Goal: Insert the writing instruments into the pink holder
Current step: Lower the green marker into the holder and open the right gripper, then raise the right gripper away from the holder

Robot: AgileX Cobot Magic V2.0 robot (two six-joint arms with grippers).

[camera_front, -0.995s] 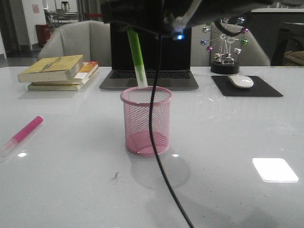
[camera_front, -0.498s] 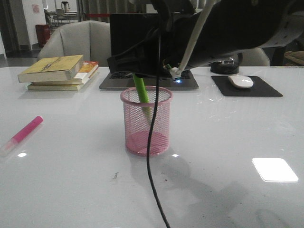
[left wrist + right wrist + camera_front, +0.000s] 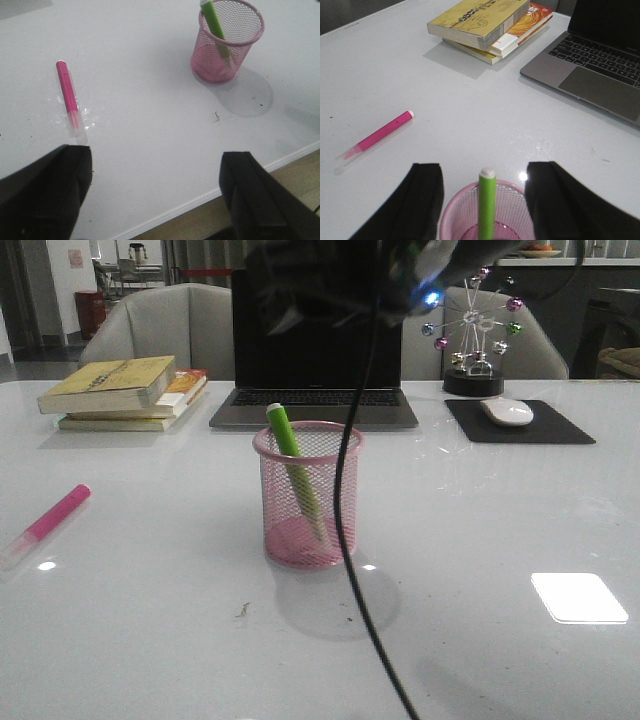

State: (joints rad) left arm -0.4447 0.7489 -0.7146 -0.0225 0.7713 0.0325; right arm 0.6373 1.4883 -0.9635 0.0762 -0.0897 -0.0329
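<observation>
The pink holder (image 3: pixel 290 502) stands upright mid-table. The lime green marker (image 3: pixel 285 436) stands in it, leaning left, its white-tipped end above the rim. My right gripper (image 3: pixel 485 166) hangs open just above the holder (image 3: pixel 451 212), a finger on either side of the green marker (image 3: pixel 487 205) and apart from it. The pink-magenta marker (image 3: pixel 57 514) lies flat on the table at the left, free of both grippers. My left gripper (image 3: pixel 156 155) is open and empty over the table's near edge, well short of the pink marker (image 3: pixel 67 95) and the holder (image 3: pixel 206 64).
A stack of books (image 3: pixel 120 390), an open laptop (image 3: pixel 315 350), a mouse on a black pad (image 3: pixel 507 411) and a spinning ornament (image 3: pixel 472 340) line the back. A black cable (image 3: pixel 350 500) hangs in front of the holder. The table's front edge (image 3: pixel 200 199) is near the left gripper.
The green marker went down into the holder and was let go; it now leans on the rim. The right arm rose away from the holder.
</observation>
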